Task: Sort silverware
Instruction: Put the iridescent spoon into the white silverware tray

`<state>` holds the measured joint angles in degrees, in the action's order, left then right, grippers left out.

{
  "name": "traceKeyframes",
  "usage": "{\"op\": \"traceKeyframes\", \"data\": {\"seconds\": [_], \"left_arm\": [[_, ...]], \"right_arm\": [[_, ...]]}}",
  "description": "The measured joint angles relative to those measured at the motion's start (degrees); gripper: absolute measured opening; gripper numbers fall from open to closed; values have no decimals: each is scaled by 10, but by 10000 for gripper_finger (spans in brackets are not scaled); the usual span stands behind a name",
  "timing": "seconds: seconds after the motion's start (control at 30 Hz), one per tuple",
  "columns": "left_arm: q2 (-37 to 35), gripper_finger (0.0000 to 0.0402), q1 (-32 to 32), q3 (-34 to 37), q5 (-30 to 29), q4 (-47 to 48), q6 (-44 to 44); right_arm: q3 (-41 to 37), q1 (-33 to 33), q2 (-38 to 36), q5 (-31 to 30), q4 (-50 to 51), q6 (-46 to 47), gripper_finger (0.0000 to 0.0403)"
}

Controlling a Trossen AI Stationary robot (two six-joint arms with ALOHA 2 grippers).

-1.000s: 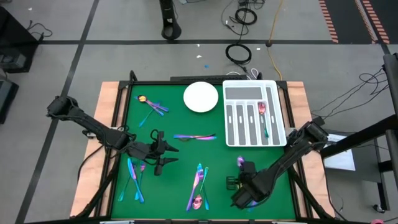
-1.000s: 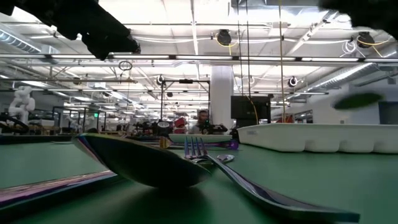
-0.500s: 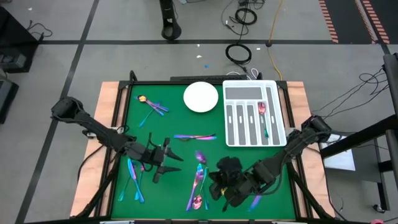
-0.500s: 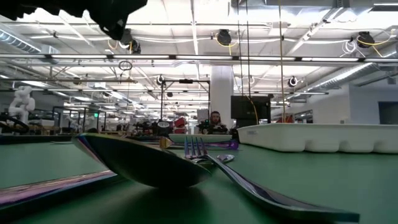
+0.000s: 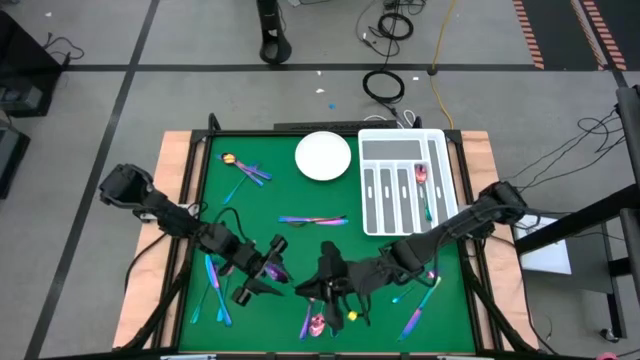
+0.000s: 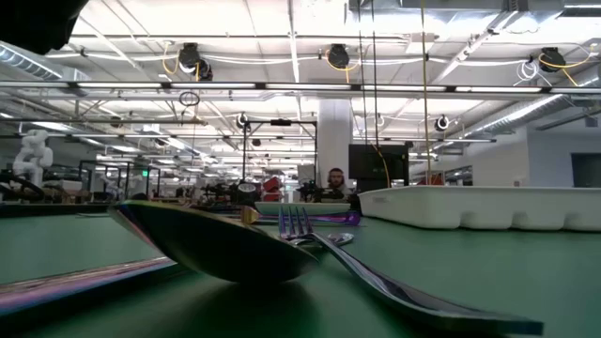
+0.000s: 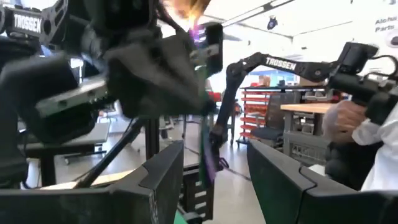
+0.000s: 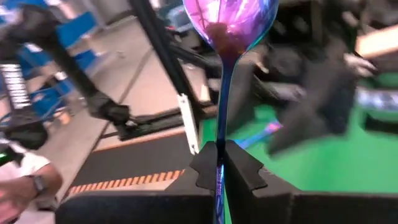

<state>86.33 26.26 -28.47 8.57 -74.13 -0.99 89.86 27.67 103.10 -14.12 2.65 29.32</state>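
High view: green worktop (image 5: 290, 195) is carrying scattered silverware. The white slotted tray (image 5: 408, 182) is sitting at the far right with one pink-bowled spoon (image 5: 424, 186) lying in a slot near its right side; the other slots are showing bare. The white plate (image 5: 323, 156) is just left of the tray, nothing on it. Loose pieces are lying in a far-left cluster (image 5: 243, 170), a centre pair (image 5: 313, 220), a near-left group (image 5: 215, 285), a near-centre group (image 5: 316, 305) and two pieces at near right (image 5: 415, 318). The left pincer (image 5: 272, 268) is hovering over the near-centre worktop with its fingers standing apart, holding nothing that I can see. The right pincer (image 5: 325, 280) is reaching across, just beside the left one.

Low view: a spoon bowl (image 6: 221, 246) and a fork (image 6: 366, 272) are lying close to the lens; the tray wall (image 6: 488, 208) is showing at right, contents hidden. A person (image 6: 335, 183) is sitting far back in the room.

Left wrist view: the two dark fingers (image 7: 155, 186) are standing wide apart; the other arm is blurring past ahead, carrying a thin purple piece (image 7: 206, 143).

Right wrist view: the fingers (image 8: 245, 174) are clamping tight on the handle of an iridescent spoon (image 8: 229, 25), bowl pointing away from the wrist.
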Motion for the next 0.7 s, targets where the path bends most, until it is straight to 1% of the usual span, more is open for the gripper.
{"op": "traceKeyframes", "data": {"seconds": [0.13, 0.33, 0.4, 0.53, 0.7], "left_arm": [[1, 180, 0, 0, -12, 1, -2], [1, 180, 0, 0, -10, -24, 3], [1, 180, 0, 0, 10, -26, 3], [1, 180, 0, 0, 60, -26, 3], [1, 180, 0, 0, 99, -30, 4]], "right_arm": [[0, -6, 10, 46, -47, -40, 0], [0, -18, 46, 102, -79, -18, 0], [0, -21, 57, 115, -88, -10, 0], [0, -22, 63, 114, -88, -6, 0], [0, -22, 63, 111, -112, -28, 0]]}}
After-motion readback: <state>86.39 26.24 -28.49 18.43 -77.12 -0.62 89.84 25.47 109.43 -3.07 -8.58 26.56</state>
